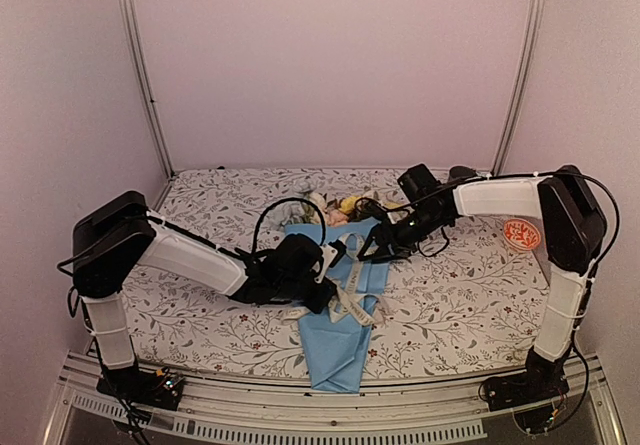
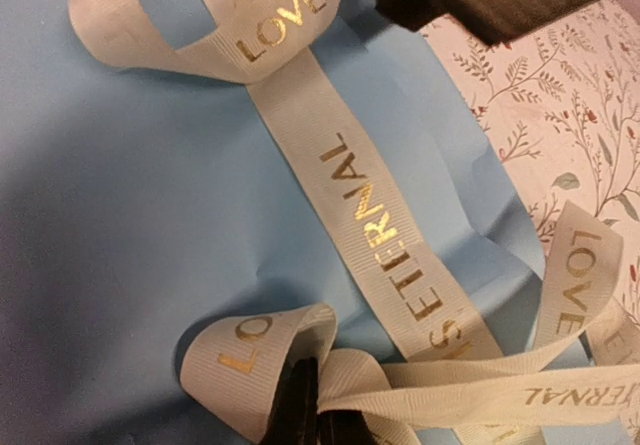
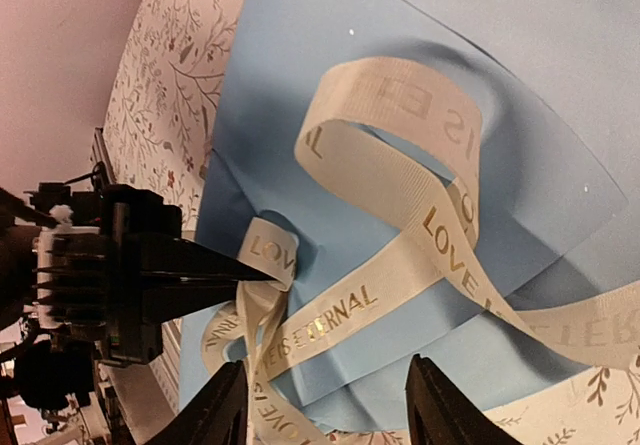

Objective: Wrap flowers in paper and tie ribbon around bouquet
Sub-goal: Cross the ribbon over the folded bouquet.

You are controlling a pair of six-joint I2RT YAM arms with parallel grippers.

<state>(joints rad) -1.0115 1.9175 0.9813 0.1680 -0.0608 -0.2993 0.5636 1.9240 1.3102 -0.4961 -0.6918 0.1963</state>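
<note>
In the top view, the left gripper (image 1: 328, 265) and right gripper (image 1: 372, 248) cover the middle of the bouquet (image 1: 338, 350). The flowers (image 1: 345, 205) appear only as small blurred heads at its far end, and we cannot see their stems inside the paper (image 2: 150, 215). The left gripper is clamped on a loop of the ribbon (image 3: 420, 255). The right gripper hovers above, fingers spread, holding nothing. The ribbon lies looped across the paper.

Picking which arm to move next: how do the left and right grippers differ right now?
The left gripper is shut, pinching a loop of the ribbon; the right gripper is open and holds nothing. The left gripper reaches in low along the paper; the right gripper hovers over the ribbon from above. Both are over the light blue paper.
</note>
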